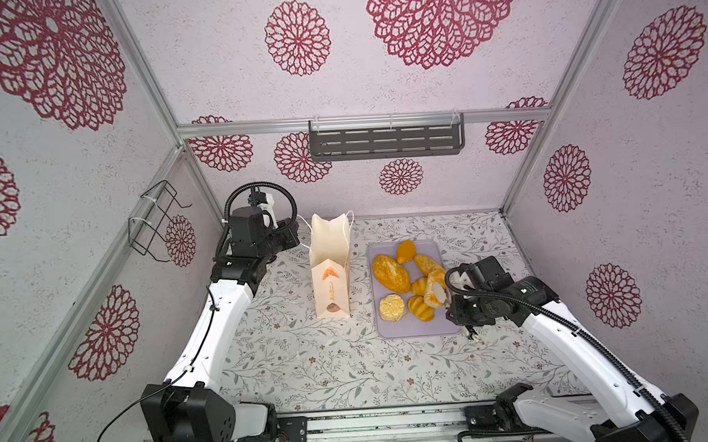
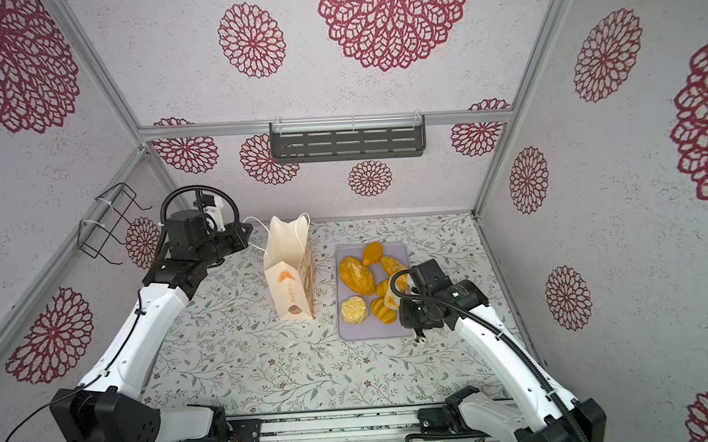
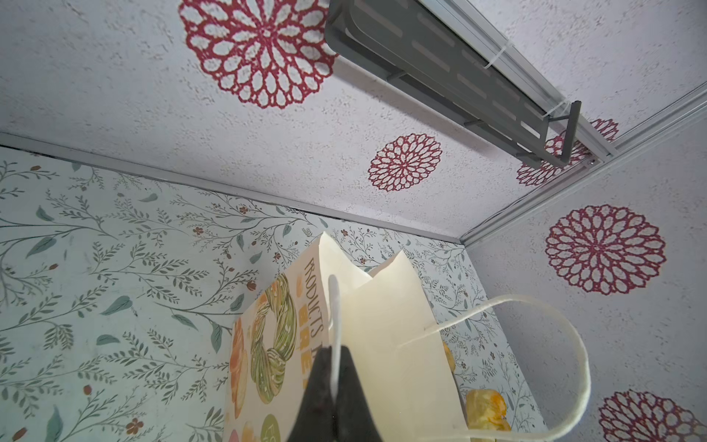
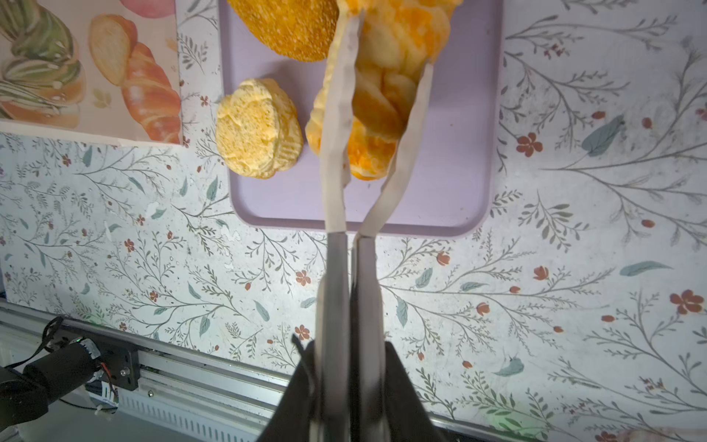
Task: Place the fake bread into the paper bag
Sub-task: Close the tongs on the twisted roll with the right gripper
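Clamping a pair of tongs [image 4: 336,268], right gripper [image 4: 348,352] is nearly closed on the metal handles. The cream tips pinch a ribbed roll [image 4: 382,103] from both sides, out past the gripper and over the lilac tray [image 4: 451,172]. Can't tell if the roll is clear of the tray.

Pale round bun [image 4: 256,128] sits just beside the held roll, large oval loaf [image 4: 290,26] right behind it. Both lie on the tray between the roll and the paper bag [image 1: 330,281]. Four more fake breads are on the tray, e.g. a small oval [image 1: 406,251] at the far edge.

The bag stands upright on the desk [image 1: 310,365], near the tray but apart from it, mouth open.

Left gripper [image 3: 334,386] is fully closed on one cord handle [image 3: 333,325] of the bag.
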